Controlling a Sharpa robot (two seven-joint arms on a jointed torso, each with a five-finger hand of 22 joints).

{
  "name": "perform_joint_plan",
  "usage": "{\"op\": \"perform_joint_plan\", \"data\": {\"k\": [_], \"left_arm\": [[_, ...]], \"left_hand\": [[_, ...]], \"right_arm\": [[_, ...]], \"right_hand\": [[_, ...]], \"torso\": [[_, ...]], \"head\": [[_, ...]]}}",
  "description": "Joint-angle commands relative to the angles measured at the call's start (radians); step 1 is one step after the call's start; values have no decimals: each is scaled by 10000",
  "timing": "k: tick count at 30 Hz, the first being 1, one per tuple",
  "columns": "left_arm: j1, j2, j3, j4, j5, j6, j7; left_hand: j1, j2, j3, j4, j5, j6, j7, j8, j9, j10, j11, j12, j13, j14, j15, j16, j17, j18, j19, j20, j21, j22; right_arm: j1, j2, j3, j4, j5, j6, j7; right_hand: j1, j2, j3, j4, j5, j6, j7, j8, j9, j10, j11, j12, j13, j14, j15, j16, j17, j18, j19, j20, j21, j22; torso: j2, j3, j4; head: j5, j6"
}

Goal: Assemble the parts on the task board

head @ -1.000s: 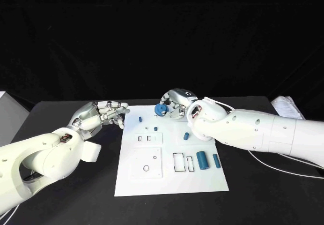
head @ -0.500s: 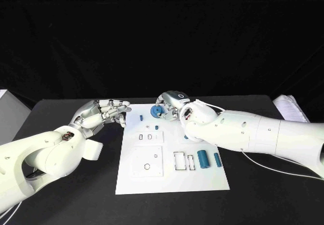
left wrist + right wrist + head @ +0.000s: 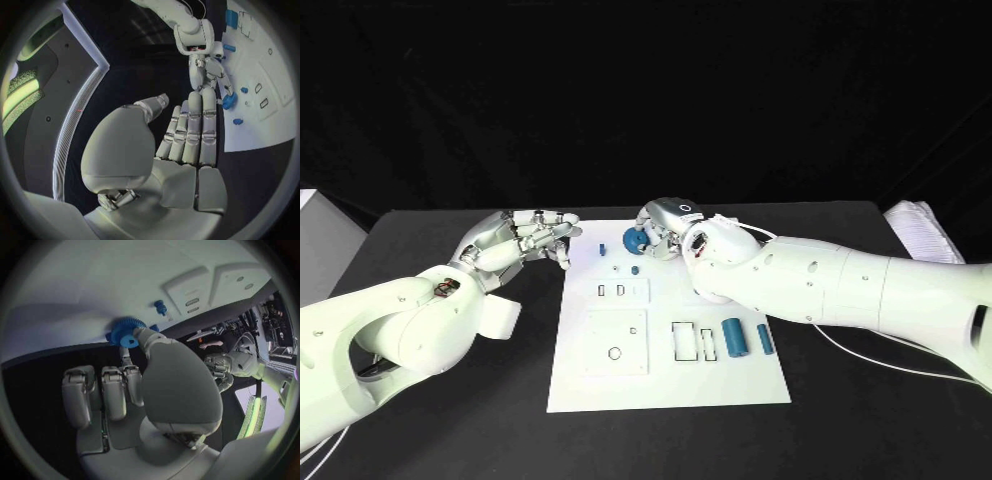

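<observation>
The right hand (image 3: 668,225) covers part of the blue gear (image 3: 638,240), so how the fingers hold it is hard to see. The arm behind that hand hides a piece of the task board (image 3: 668,385). Small blue parts (image 3: 633,271) near the hand are too tiny to tell.

You're looking at a white task board (image 3: 669,385) w/ blue parts (image 3: 736,339) on a black table (image 3: 877,400); silver right hand (image 3: 668,225) pinches a blue gear (image 3: 639,240); left hand (image 3: 516,240) silver too.
</observation>
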Motion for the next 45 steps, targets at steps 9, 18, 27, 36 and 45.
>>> {"op": "perform_joint_plan", "data": {"k": [9, 18, 27, 36, 45], "left_arm": [[14, 33, 7, 3, -55, 186, 40], [13, 54, 7, -25, -55, 201, 31], [13, 94, 7, -76, -56, 211, 25], [13, 87, 7, -83, -57, 205, 24], [13, 60, 6, -76, -57, 188, 23]], "left_hand": [[-56, 47, 45, 8, 0, -46, 4, -32, 10, -29, -22, -13, 11, -64, 14, 49, -10, 140, -94, 6, 34, 12], [-56, 47, 45, 8, 0, -46, 4, -32, 10, -29, -22, -13, 11, -64, 14, 49, -10, 140, -94, 6, 34, 12], [-56, 47, 45, 8, 0, -46, 4, -32, 10, -29, -22, -13, 11, -64, 14, 49, -10, 140, -94, 6, 34, 12], [-56, 47, 45, 8, 0, -46, 4, -32, 10, -29, -22, -13, 11, -64, 14, 49, -10, 140, -94, 6, 34, 12], [-56, 47, 45, 8, 0, -46, 4, -32, 10, -29, -22, -13, 11, -64, 14, 49, -10, 140, -94, 6, 34, 12]], "right_arm": [[-75, 248, -25, -317, -43, 371, -43], [-78, 288, -26, -370, 170, 318, 133], [-76, 251, -26, -395, 562, 707, 327], [-74, 129, -27, -301, 650, 1007, 369], [-73, -89, -30, -172, 712, 1287, 316]], "right_hand": [[-280, -53, 127, -12, -27, 122, -103, -16, 36, 183, -6, -75, 1730, 996, -33, 59, 2450, -143, 1028, -52, 53, 2628], [-869, -256, -3, 178, -86, -166, 10, -198, -44, 102, 109, -166, 1666, 995, 75, 57, 2447, -143, 1028, 45, 53, 2628], [-2848, 202, -1258, 599, 40, -365, 41, -364, -95, 36, 156, -226, 1633, 1007, 130, 78, 2497, -143, 1028, 112, 53, 2628], [-3243, 402, -1504, 596, 147, -326, 27, -362, -93, 66, 153, -189, 1666, 1014, 127, 90, 2525, -143, 1028, 115, 53, 2628], [-3229, 446, -1490, 580, 202, -299, 16, -349, -88, 82, 145, -170, 1681, 1013, 122, 90, 2525, -143, 1028, 113, 53, 2628]], "torso": [[-5, -11, 27], [4, -16, -6], [-7, -10, 1], [-3, -4, -9], [-1, 4, -27]], "head": [[-18, -1], [10, -3], [10, -24], [18, -28], [18, -33]]}}
